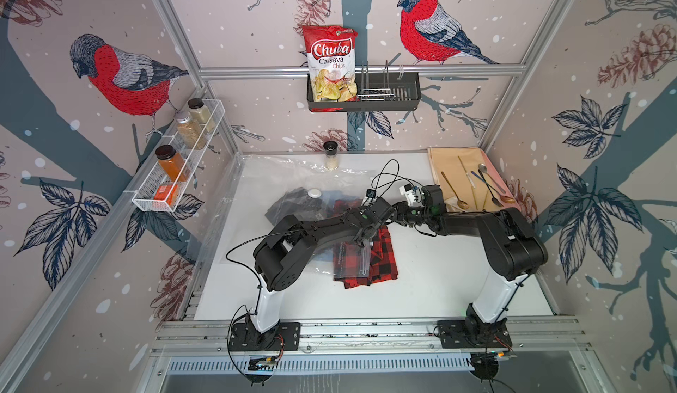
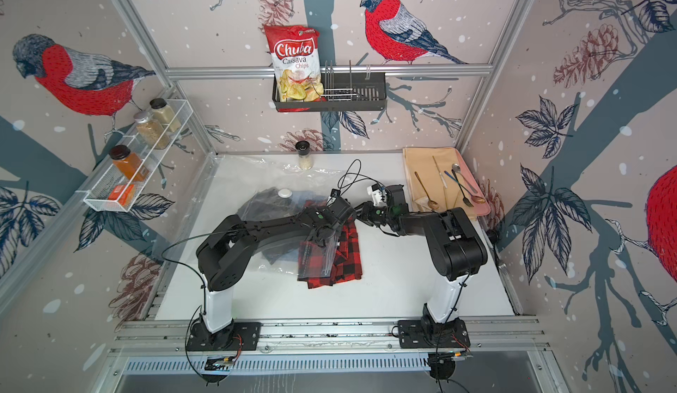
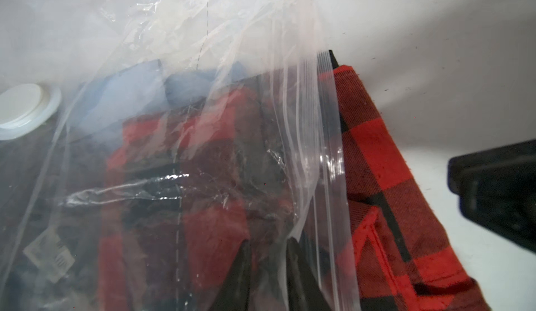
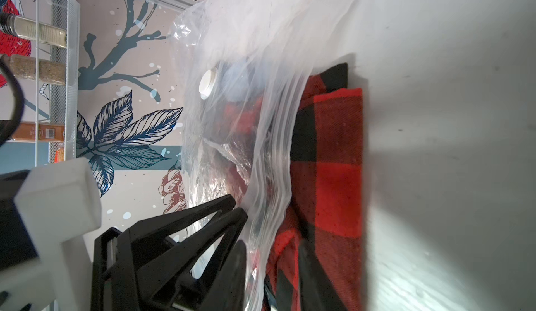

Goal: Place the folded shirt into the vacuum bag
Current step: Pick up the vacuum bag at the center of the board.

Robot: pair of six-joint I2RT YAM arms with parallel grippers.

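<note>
The clear vacuum bag [image 1: 278, 175] lies across the table's left half, its white valve cap [image 1: 314, 192] above dark clothes inside. The red-and-black plaid folded shirt [image 1: 383, 263] lies half under the bag's mouth film and half out on the table. My left gripper [image 1: 362, 239] is slightly open around the upper film near the zip strip [image 3: 327, 150], over the shirt [image 3: 377, 164]. My right gripper [image 4: 274, 263] is turned sideways at the shirt's far corner. Film and a fold of the shirt [image 4: 327, 150] show between its jaws; I cannot tell whether they press.
A spice jar [image 1: 331, 155] stands at the back by the bag. A pink tray [image 1: 511, 189] with a beige cloth and cutlery sits at the back right. A wire rack [image 1: 176, 160] of jars hangs on the left wall. A black basket [image 1: 403, 91] with a chips bag hangs behind.
</note>
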